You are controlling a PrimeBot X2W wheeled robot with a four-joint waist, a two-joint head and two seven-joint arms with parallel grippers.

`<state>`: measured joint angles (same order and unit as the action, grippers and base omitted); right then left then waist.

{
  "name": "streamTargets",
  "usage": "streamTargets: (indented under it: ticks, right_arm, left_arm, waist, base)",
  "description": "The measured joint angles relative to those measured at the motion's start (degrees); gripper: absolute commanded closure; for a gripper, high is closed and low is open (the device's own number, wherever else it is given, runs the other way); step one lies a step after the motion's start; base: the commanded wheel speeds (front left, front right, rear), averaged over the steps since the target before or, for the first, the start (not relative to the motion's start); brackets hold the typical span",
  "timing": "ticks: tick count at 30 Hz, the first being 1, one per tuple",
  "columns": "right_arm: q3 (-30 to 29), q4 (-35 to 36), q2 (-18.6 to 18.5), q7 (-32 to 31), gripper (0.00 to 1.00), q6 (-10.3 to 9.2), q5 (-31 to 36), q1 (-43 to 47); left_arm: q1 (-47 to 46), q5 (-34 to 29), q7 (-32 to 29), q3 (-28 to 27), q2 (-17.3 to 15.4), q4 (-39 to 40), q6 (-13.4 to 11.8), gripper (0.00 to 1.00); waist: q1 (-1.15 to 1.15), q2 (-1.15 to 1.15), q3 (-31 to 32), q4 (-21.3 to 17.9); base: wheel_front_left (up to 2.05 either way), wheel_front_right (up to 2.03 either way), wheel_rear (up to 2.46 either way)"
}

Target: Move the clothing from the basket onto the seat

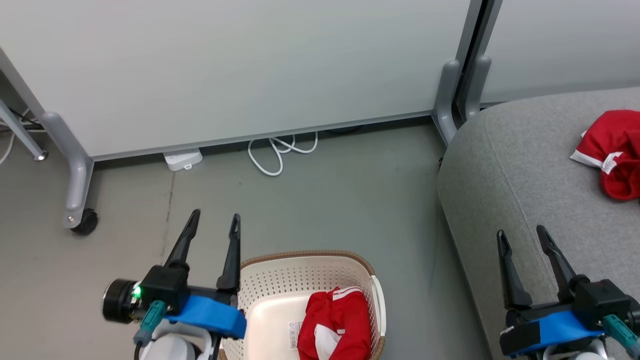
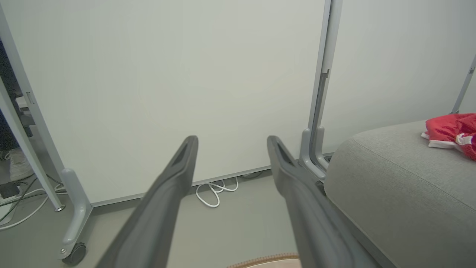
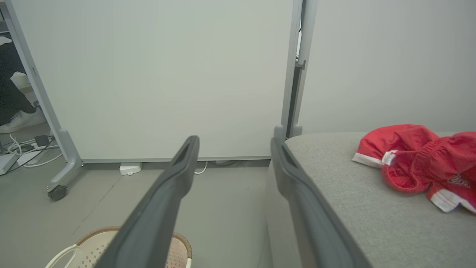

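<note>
Head view: crumpled red, white-striped clothing point(image 1: 334, 320) inside cream perforated basket point(image 1: 300, 280)

The head view looks steeply down from high above the floor point(image 1: 325, 200) beside the seat point(image 1: 530, 165), with the basket point(image 1: 305, 280) close under it. Both wrist views sit low, facing level toward the partition point(image 2: 167, 74) behind the seat, sharing the seat's rounded corner and the red garment point(image 3: 412, 156) on it.

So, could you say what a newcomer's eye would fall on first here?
Bright red stands out: one garment lies in the cream basket, and a second garment rests on the grey seat at the right. The left gripper, beside the basket, and the right gripper, near the seat, have open, empty jaws.
</note>
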<state>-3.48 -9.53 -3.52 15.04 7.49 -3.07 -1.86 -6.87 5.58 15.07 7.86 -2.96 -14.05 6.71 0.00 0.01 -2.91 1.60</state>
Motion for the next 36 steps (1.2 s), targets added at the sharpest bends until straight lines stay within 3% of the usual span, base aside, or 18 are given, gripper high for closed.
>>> streamTargets:
  ticks: [8,24,36]
  right_arm:
    - [1.49,1.08,-0.18,0.00,0.00,0.00,0.25,-4.49]
    - [5.06,4.54,-0.33,0.01,0.00,0.00,0.38,-18.50]
    - [6.32,6.58,-0.03,0.00,0.00,0.00,0.90,-24.48]
  left_arm:
    - [-8.22,-0.60,0.00,4.94,-0.83,-6.28,0.49,0.00]
    - [-27.15,5.78,-0.01,23.13,-8.20,-26.15,0.73,0.00]
    - [-38.97,12.80,0.00,37.51,-9.99,-39.99,0.73,0.00]
  waist:
    - [0.00,0.00,-4.62,-1.67]
    - [0.01,-0.01,-21.62,-7.87]
    - [0.02,-0.01,-34.80,-11.12]
  base:
    - [0.00,0.00,0.00]
    - [0.00,0.00,0.00]
    - [0.00,0.00,0.00]
